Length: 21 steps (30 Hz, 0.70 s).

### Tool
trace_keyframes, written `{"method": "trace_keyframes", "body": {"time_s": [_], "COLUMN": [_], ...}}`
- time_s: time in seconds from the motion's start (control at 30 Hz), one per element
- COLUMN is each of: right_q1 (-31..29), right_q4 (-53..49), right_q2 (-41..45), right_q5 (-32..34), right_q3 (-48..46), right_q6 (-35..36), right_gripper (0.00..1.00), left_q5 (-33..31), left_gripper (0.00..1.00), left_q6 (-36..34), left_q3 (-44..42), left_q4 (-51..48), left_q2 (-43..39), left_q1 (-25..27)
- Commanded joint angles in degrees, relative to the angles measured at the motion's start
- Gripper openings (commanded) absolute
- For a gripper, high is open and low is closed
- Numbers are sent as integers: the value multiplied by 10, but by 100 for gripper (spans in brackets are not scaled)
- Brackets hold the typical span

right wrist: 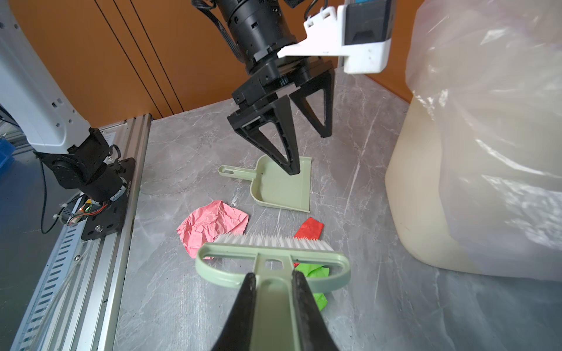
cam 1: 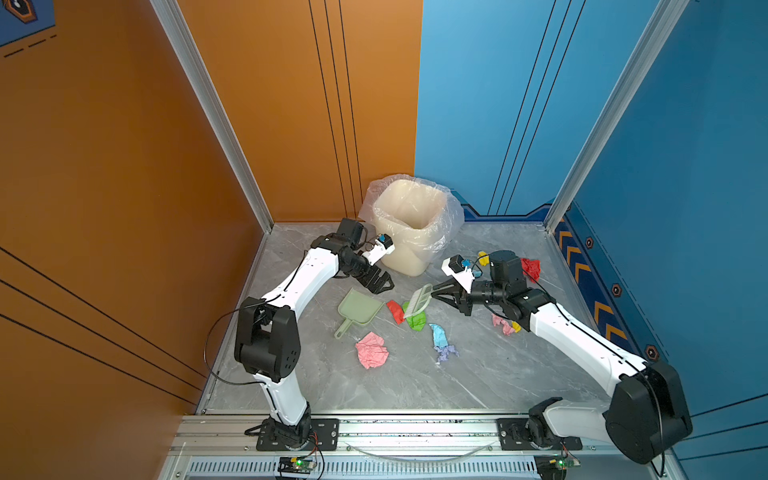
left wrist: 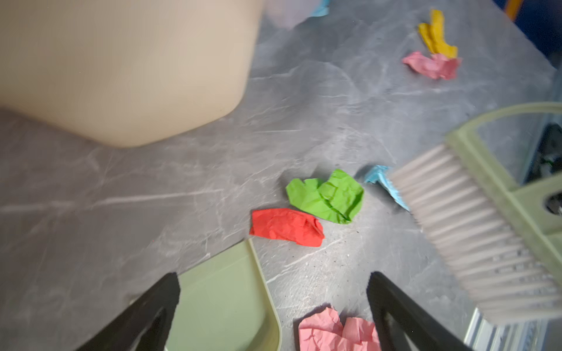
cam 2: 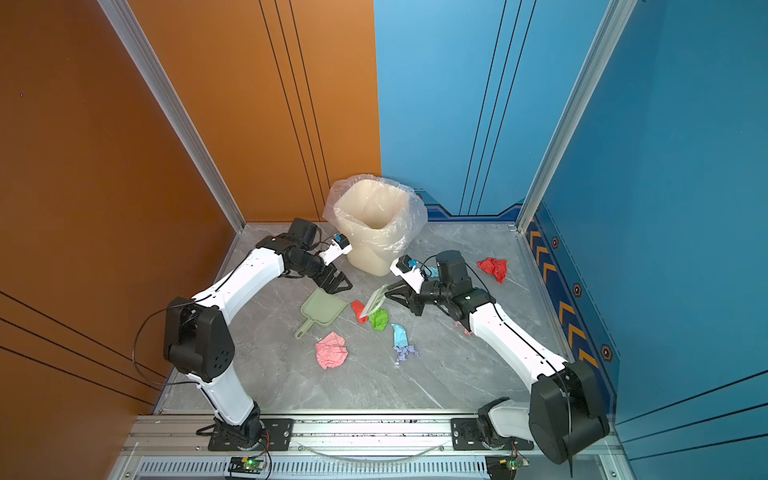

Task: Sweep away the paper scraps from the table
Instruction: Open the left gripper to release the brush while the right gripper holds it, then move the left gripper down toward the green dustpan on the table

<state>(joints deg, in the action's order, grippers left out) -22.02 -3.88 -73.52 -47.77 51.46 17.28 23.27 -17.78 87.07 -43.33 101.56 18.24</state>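
Grey marbled table (cam 1: pixel 374 386) across the lower half of both top views, with paper scraps (cam 1: pixel 437 334) spread over its middle and right part. Near the centre: big pink wad (cam 1: pixel 372 350) lowest, red wad (cam 1: pixel 395 311) and green wad (cam 1: pixel 415 320) just beside each other above it, light blue strip (cam 2: pixel 400 334) and lilac piece (cam 1: pixel 445 352) to the lower right of the green one. Farther right: second red wad (cam 1: pixel 531 268) close to the right rail, yellow scrap (cam 1: pixel 482 254) near the cream bin (cam 1: pixel 409 232).

Pale green dustpan (cam 1: pixel 357 309) flat on the table, left of the red wad, mouth turned toward it.

Spread wide and holding nothing, left gripper (right wrist: pixel 310 152) over the upper right corner of the dustpan in both top views; neither fingertip touches it.

Closed firmly on the brush (right wrist: pixel 273 243) handle, right gripper (right wrist: pixel 275 278) at bottom centre of the right wrist view. Brush head over the green wad, bristles toward the red wad; contact with the table not clear.
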Motion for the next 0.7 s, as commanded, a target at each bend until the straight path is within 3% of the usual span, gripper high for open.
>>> {"method": "trace_keyframes", "body": {"time_s": [0.0,0.37,0.67], "right_q1": [14,19,2], "right_q4": [6,43,69], "right_q2": [31,73,73], "right_q5": [23,74,89], "right_q3": [-17,-50,-68], "right_q6": [-29,-79,-119], "right_gripper": [0,0,0], "left_q5": [-105,-238,-312], "left_gripper": [98,98,98], "left_q6": [140,312,375], "left_q3": [-20,-169,-287], "left_q4": [3,9,38], "left_q2": [-13,-110,-257], "left_q1": [24,96,132]}}
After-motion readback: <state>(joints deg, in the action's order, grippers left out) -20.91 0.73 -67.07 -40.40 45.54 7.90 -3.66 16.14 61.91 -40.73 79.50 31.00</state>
